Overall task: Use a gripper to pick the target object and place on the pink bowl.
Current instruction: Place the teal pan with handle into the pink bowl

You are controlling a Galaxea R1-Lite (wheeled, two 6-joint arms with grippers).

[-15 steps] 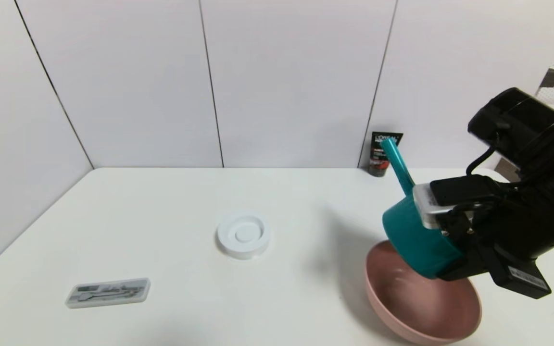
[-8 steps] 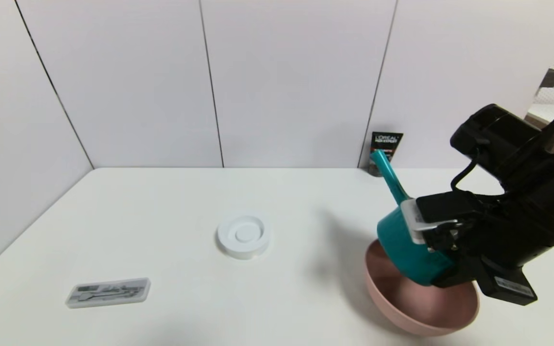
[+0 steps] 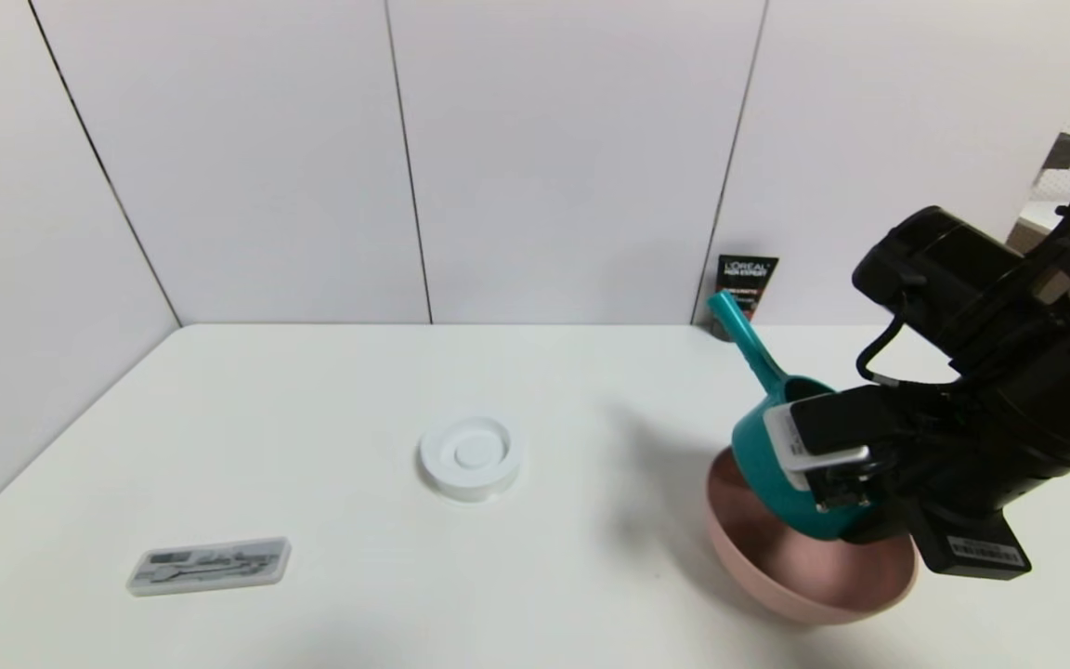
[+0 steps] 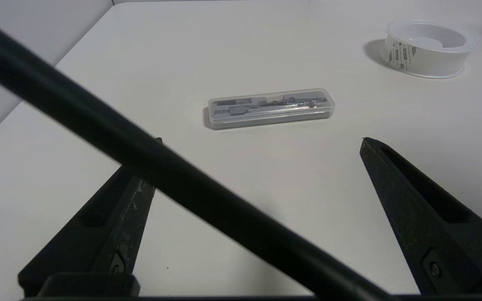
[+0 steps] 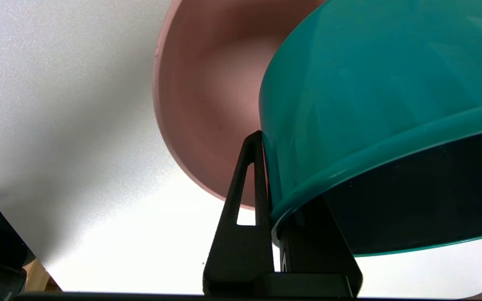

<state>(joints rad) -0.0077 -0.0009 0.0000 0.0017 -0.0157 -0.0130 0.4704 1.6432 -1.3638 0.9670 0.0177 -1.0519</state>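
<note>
In the head view, left to right, lie one clear plastic case (image 3: 209, 565) at the lower left, one white ringed disc (image 3: 471, 454) near the middle, and one black tube (image 3: 743, 295) standing against the wall at the upper right. At the lower right one teal saucepan (image 3: 776, 465) hangs tilted over one pink bowl (image 3: 804, 571), its handle pointing up and left toward the tube. All but the saucepan rests on a white table (image 3: 312, 418).

The left wrist view alone shows the left gripper (image 4: 257, 167), which is out of the head view: two black fingers spread wide, holding nothing, low over the table, with the case beyond them at the centre and the disc at the upper right.

The right wrist view alone shows the grip. The right gripper (image 5: 272, 196) pinches the saucepan's rim, one finger (image 5: 241, 200) outside the ribbed wall and the other inside the dark interior. The bowl's hollow shows behind the pan in the upper middle of that frame.

In the head view the right arm reaches in from the right edge, its wrist pitched steeply downward.
</note>
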